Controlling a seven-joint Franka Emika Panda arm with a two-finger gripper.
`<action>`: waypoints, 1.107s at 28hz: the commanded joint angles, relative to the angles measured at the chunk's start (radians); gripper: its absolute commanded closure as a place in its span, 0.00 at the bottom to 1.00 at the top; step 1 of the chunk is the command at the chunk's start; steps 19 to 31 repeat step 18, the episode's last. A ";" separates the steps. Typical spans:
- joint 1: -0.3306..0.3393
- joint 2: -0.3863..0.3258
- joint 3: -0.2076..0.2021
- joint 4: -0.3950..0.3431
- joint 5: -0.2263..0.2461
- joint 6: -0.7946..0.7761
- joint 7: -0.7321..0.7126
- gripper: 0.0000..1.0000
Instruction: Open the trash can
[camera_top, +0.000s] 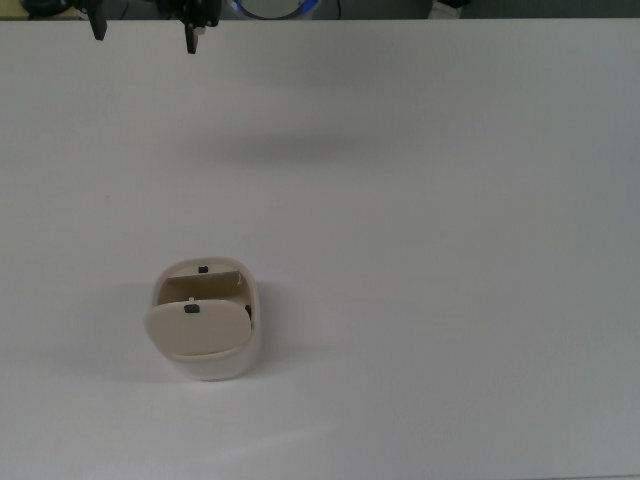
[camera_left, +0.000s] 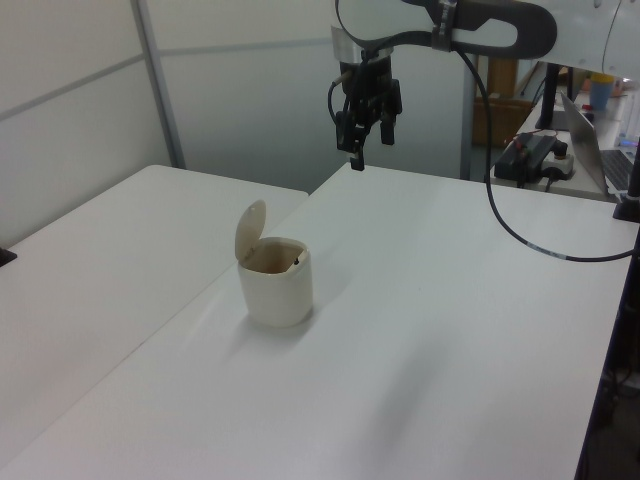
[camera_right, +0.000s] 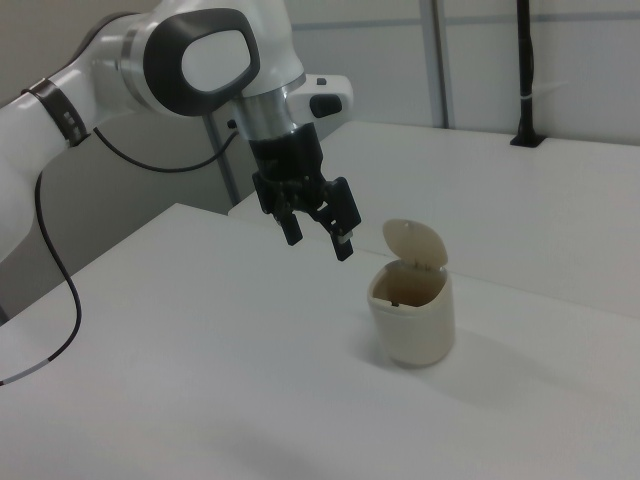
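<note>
The trash can (camera_top: 205, 335) is a small cream-white bin standing on the white table (camera_top: 450, 250). Its lid (camera_top: 197, 330) is swung up and stands upright over the top view's lower rim, so the inside shows. The left view has the trash can (camera_left: 276, 288) in the table's middle, and the right view shows the trash can (camera_right: 412, 322) too. My gripper (camera_left: 369, 148) hangs high above the far table edge, well away from the bin. Only the black fingertips of the gripper (camera_top: 144, 33) reach into the top view's upper left. In the right view the gripper (camera_right: 318, 245) is open, and nothing is between its fingers.
A second white table (camera_left: 90, 250) adjoins on the left view's left, with a seam between the two. A black cable (camera_left: 500, 230) trails from the arm across the far right of the table. A laptop (camera_left: 585, 125) and other equipment stand behind the table on the left view's right.
</note>
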 joint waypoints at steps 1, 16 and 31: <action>0.004 -0.022 -0.016 -0.023 0.026 -0.013 -0.049 0.00; 0.004 -0.025 -0.018 -0.035 0.027 -0.001 -0.069 0.00; 0.004 -0.025 -0.021 -0.039 0.027 0.010 -0.069 0.00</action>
